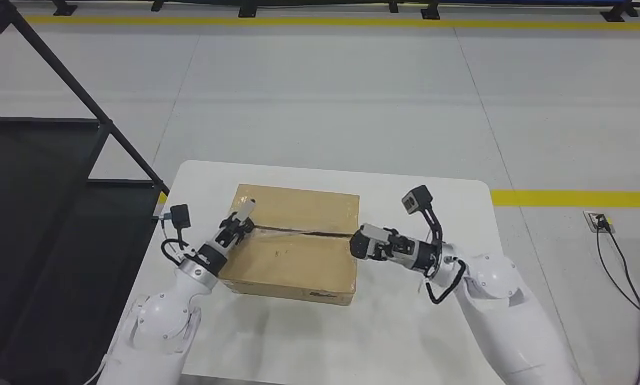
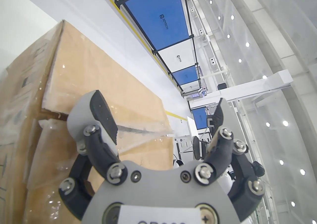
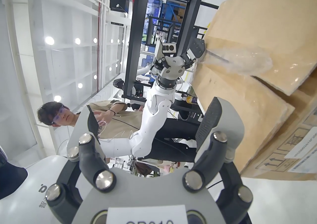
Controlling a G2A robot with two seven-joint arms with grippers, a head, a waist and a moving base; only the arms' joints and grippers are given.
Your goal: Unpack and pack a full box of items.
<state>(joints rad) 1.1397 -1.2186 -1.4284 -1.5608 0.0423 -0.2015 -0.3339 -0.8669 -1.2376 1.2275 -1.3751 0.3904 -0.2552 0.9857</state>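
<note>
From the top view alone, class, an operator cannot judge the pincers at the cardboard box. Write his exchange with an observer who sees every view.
Operator: Is the left pincer open?
Observer: Yes. The left pincer is spread wide, empty, at one end of the seam on the cardboard box.
Operator: And the right pincer?
Observer: The right pincer is open and empty too, at the box's opposite end.
</note>
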